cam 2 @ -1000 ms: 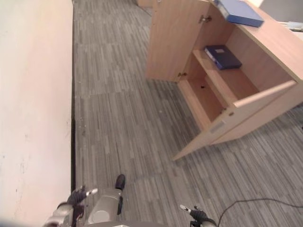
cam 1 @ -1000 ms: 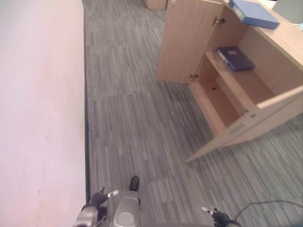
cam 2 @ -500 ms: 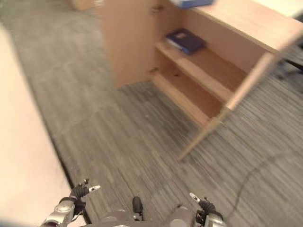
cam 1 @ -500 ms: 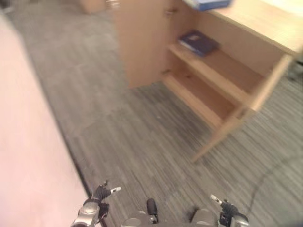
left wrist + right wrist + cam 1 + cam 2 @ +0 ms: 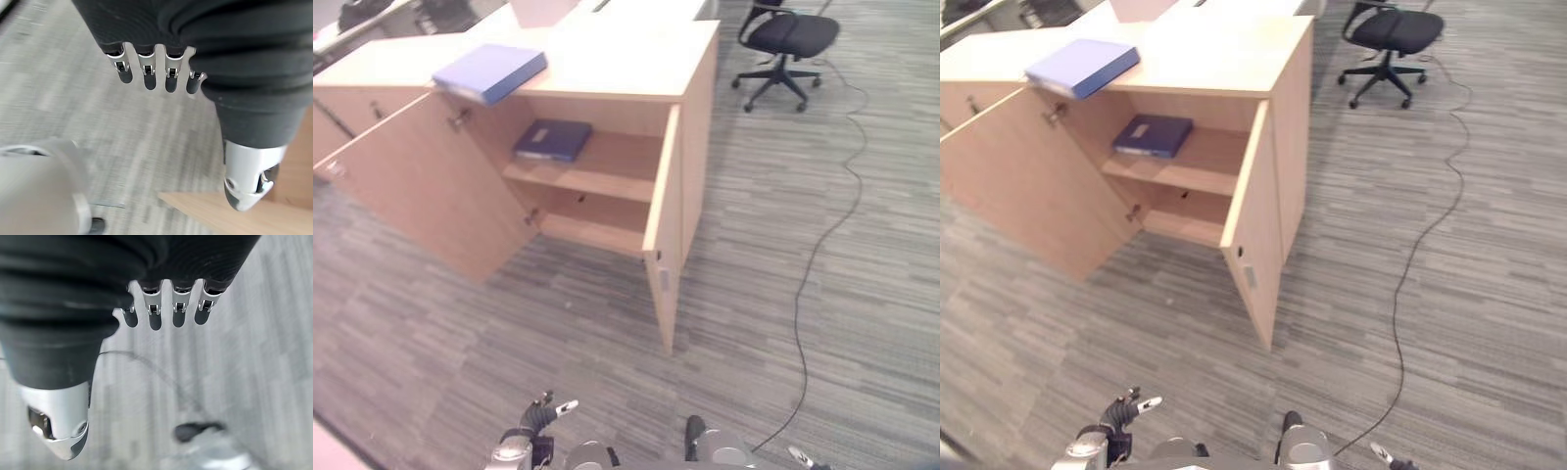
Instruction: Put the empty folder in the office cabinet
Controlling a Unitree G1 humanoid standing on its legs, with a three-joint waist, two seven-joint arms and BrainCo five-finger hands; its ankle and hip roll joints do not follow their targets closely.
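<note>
Head views: the office cabinet (image 5: 607, 69) stood ahead with both doors swung wide. The left door (image 5: 421, 196) angled out toward the robot's left, and the right door (image 5: 664, 245) pointed edge-on toward the robot. A light blue folder (image 5: 490, 70) lay flat on the cabinet top, its corner overhanging the front edge above the left door's hinge. A darker blue folder (image 5: 553, 139) lay flat on the upper shelf (image 5: 597, 168), toward its left end, with bare shelf beside it. The lower compartment (image 5: 592, 220) looked bare. Open grey carpet (image 5: 558, 343) stretched between the robot and the cabinet. A black cable (image 5: 818, 255) trailed across the floor right of the right door, and a black office chair (image 5: 788, 39) stood beyond the cabinet's right corner, well apart.

The left hand (image 5: 540, 416) showed low, over the carpet.

Left wrist view: the left hand's fingers (image 5: 146, 73) hung straight and relaxed, thumb (image 5: 249, 181) apart, holding nothing; a wooden edge lay past the thumb.

Right wrist view: the right hand (image 5: 161, 308) hung likewise loose and empty over carpet.
</note>
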